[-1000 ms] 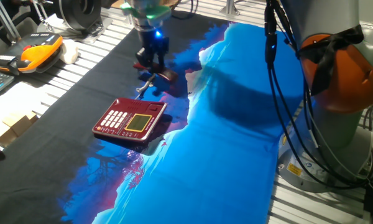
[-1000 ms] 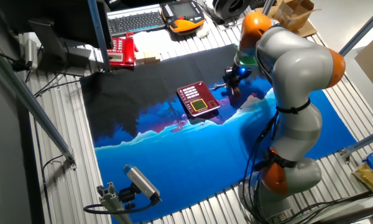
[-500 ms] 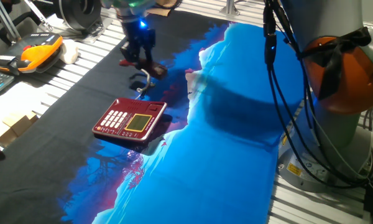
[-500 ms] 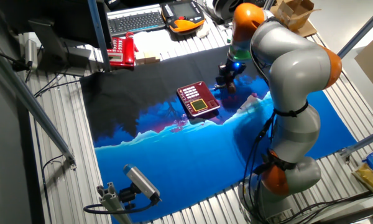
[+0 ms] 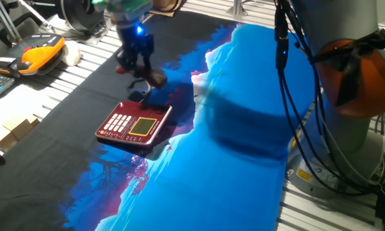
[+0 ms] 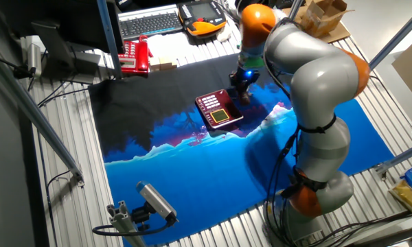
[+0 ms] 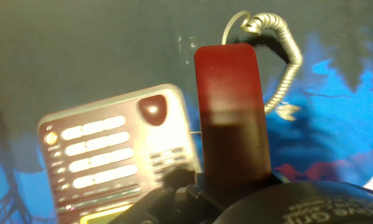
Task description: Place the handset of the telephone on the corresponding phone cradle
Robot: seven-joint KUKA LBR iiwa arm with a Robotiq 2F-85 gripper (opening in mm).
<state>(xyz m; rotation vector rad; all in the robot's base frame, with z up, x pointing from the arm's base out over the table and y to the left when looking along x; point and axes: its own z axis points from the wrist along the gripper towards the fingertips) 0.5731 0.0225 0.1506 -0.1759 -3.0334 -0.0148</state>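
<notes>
A blue-and-black cloth [image 6: 192,171] covered the slatted metal worktop [image 6: 69,206]; a keyboard [image 6: 150,22] and cardboard box [image 6: 323,15] sat at its far edge.

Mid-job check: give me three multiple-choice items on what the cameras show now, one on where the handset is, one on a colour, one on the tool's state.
1. Where is the handset?
A. held in the tool, off the phone
B. seated on the cradle
C. lying on the blue part of the cloth

2. What colour are the keypad buttons on the phone?
A. black
B. white
C. orange

3. What state is the tool in?
A. open, empty
B. shut on the handset
C. out of view

Answers:
1 A: in the hand view the handset juts out from the tool with the phone lying beyond it.
2 B: pale rows of buttons show on the dark red body.
3 B: the handset is clamped at its near end and its coiled cord hangs free.
</notes>
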